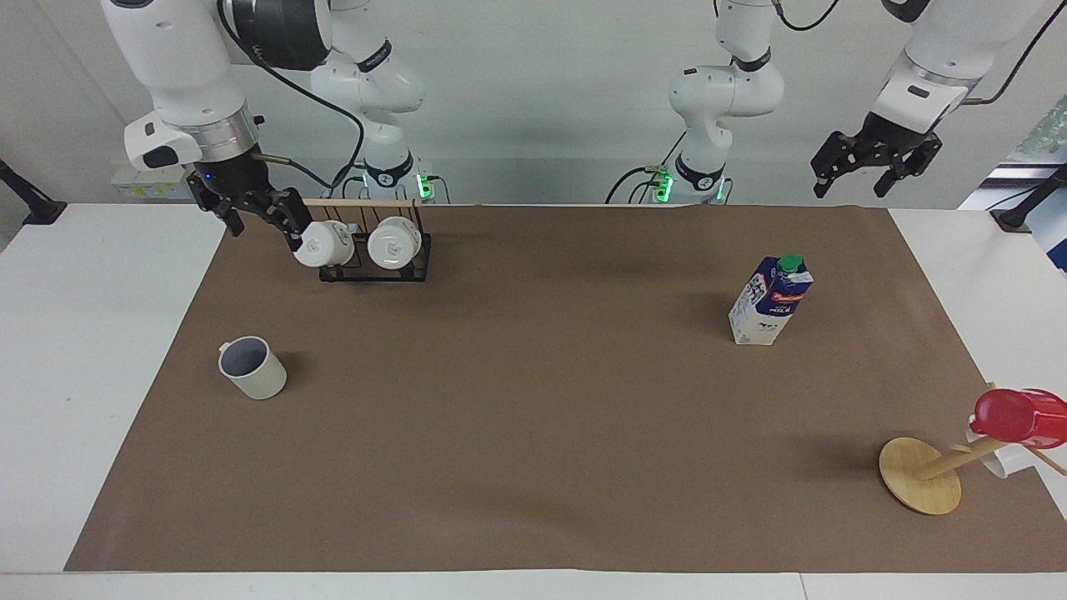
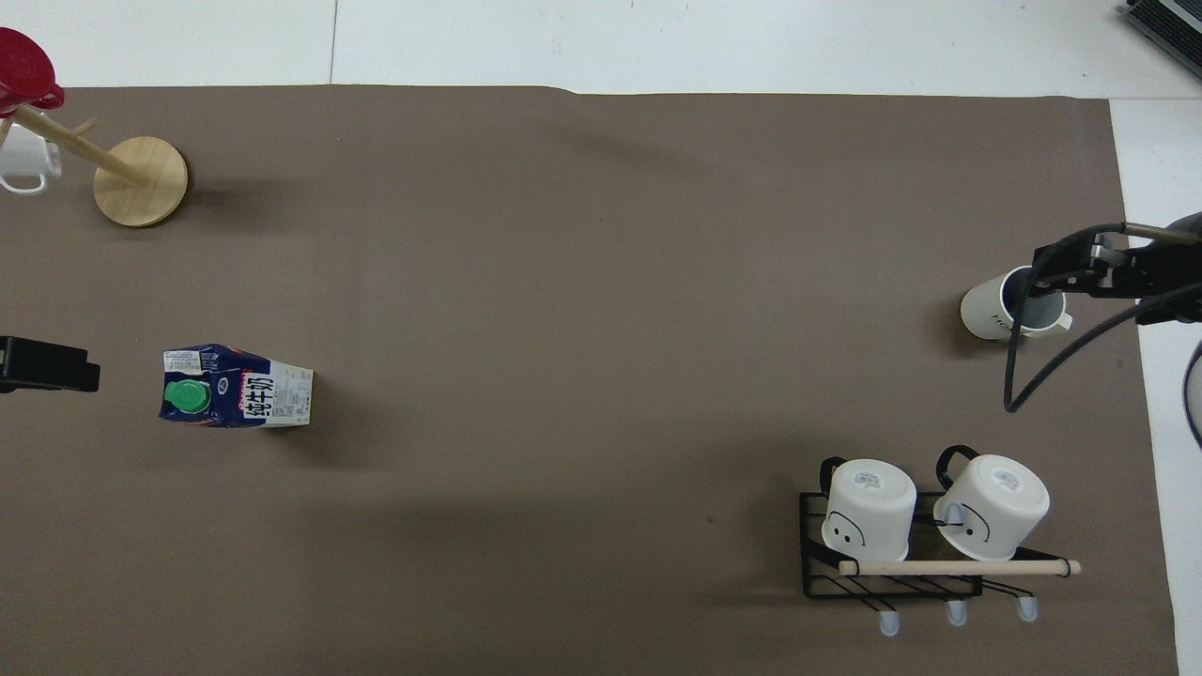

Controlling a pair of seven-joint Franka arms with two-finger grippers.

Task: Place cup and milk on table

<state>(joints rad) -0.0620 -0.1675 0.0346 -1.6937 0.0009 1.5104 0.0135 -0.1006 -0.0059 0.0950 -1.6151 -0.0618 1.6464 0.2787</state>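
Note:
The off-white cup (image 1: 252, 367) (image 2: 1000, 305) stands upright on the brown sheet of the table (image 1: 92, 350) toward the right arm's end. The milk (image 1: 771, 302) (image 2: 235, 387) is a white and blue carton with a green cap. It stands upright on the sheet toward the left arm's end. My right gripper (image 1: 265, 229) (image 2: 1080, 261) hangs open and empty, high over the cup's handle side. My left gripper (image 1: 852, 187) is also open and empty, raised above the table toward the left arm's end. In the overhead view only a black part of the left gripper (image 2: 47, 364) shows beside the milk.
A black wire rack (image 1: 375, 265) (image 2: 892, 577) holding two white logo cups sits nearer to the robots than the cup. A wooden mug tree (image 1: 921, 475) (image 2: 141, 180) with a red cup (image 1: 1017, 415) stands farther out than the milk, at the left arm's end.

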